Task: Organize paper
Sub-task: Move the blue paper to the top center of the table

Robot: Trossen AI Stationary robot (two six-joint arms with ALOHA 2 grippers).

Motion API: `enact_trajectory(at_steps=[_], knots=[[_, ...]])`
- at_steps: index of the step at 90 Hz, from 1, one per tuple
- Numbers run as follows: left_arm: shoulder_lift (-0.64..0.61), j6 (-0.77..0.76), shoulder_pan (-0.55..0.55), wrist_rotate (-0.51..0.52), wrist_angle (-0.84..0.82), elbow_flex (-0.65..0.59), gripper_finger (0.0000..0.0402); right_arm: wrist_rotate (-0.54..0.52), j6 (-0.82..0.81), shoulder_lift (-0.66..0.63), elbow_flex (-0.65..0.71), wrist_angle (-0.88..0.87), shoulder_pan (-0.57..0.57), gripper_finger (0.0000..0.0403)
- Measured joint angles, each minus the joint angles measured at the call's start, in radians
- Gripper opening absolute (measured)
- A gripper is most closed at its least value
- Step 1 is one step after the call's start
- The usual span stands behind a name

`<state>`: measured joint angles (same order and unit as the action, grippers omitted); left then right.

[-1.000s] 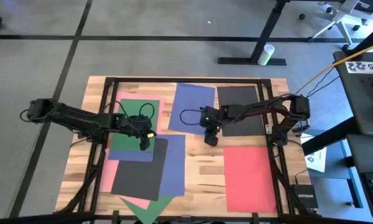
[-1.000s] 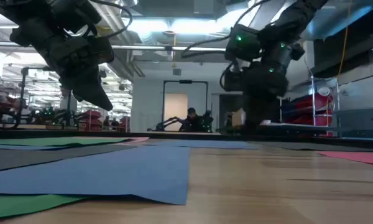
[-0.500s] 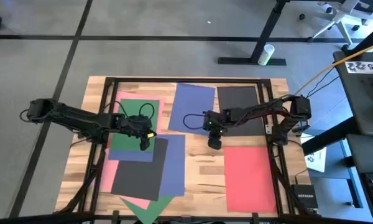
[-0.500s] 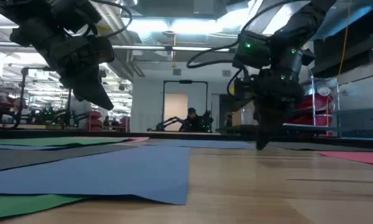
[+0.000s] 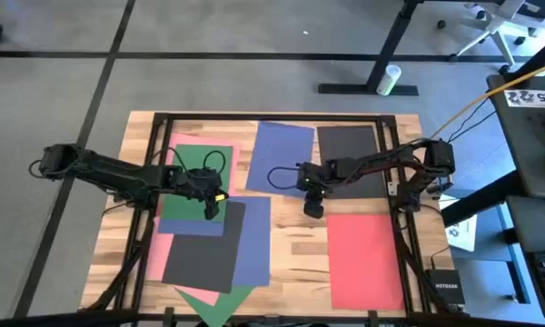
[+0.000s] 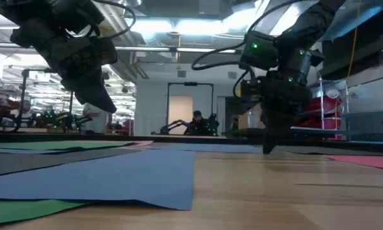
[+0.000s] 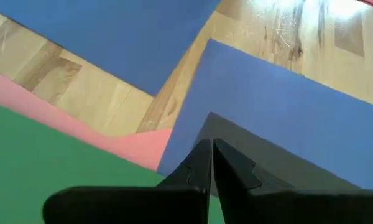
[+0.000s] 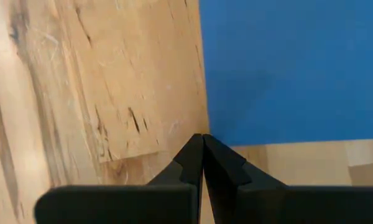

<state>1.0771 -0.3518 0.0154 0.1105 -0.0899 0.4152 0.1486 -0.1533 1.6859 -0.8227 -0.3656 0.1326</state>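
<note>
1. High view: the paper lies spread over the wooden table (image 5: 291, 245). A pink sheet (image 5: 163, 247), a green sheet (image 5: 193, 173), a black sheet (image 5: 204, 245) and a blue sheet (image 5: 254, 241) overlap on the left. Another blue sheet (image 5: 280, 154) and a second black sheet (image 5: 350, 150) lie at the far middle, and a red sheet (image 5: 363, 259) near right. The left gripper (image 5: 213, 209) is over the left pile; the right gripper (image 5: 314, 209) is over bare wood between the far blue sheet and the red sheet.
2. Low view: the right gripper (image 6: 267, 148) points down at the tabletop; the left gripper (image 6: 102, 102) hangs above the sheets.
3. Left wrist view: the left fingers (image 7: 199, 168) are pressed together over the black sheet's corner (image 7: 248, 158).
4. Right wrist view: the right fingers (image 8: 196, 158) are pressed together on bare wood beside a blue sheet (image 8: 292, 68).
</note>
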Motion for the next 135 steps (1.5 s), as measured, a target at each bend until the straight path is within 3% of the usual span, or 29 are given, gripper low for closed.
enact_trajectory(at_steps=[46,135], knots=[[0.000,0.000,0.000,0.000,0.000,0.000,0.0000,-0.035,-0.023,-0.002,0.000,-0.018,0.000,0.0000],[0.000,-0.001,0.000,0.000,-0.004,0.000,0.0000,-0.199,-0.026,-0.020,0.004,-0.042,0.002,0.0000]])
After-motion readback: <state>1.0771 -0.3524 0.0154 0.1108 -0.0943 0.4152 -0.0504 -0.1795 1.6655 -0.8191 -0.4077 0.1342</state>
